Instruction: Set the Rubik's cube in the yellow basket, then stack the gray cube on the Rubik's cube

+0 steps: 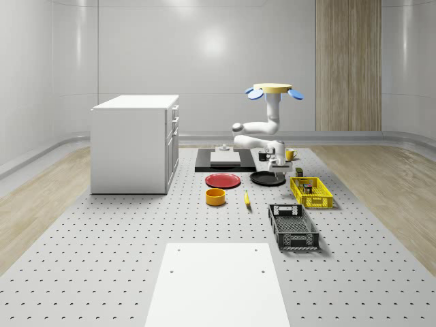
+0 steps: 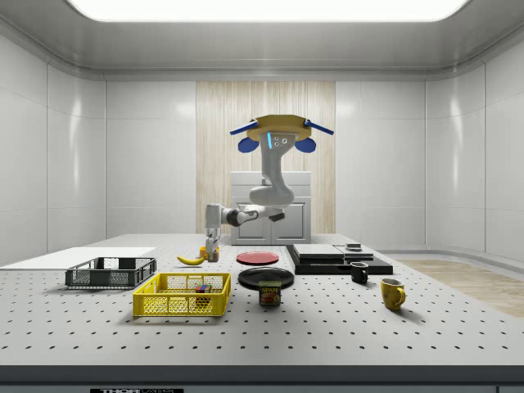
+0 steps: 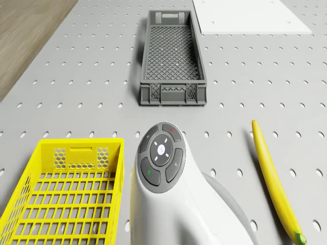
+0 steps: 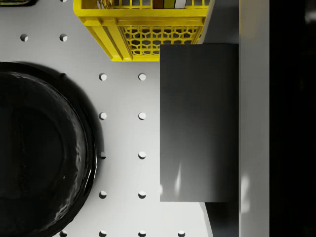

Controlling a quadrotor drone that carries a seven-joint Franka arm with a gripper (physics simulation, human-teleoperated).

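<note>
The drone (image 1: 276, 90) is seen hovering above the table (image 1: 102, 259), over its far part. Its white arm (image 1: 262, 129) is bent down, and the gripper (image 1: 276, 163) is held above bare tabletop beside the black plate (image 1: 267, 178). The yellow basket (image 1: 311, 192) is placed just beside that plate, with the gray crate (image 1: 293, 227) nearer the camera. A red plate (image 1: 223, 180), an orange bowl (image 1: 216, 197) and a banana (image 1: 246, 199) are laid nearby.

Looks like a simulated robotics lab to me: big gray perforated optical-breadboard tabletop (image 1: 102, 259) with a regular grid of holes, plain glossy white wall panels (image 1: 204, 61), a wood-slat wall strip (image 1: 347, 65), a white drawer cabinet (image 1: 135, 143), and a long ceiling light panel (image 2: 266, 8).
</note>
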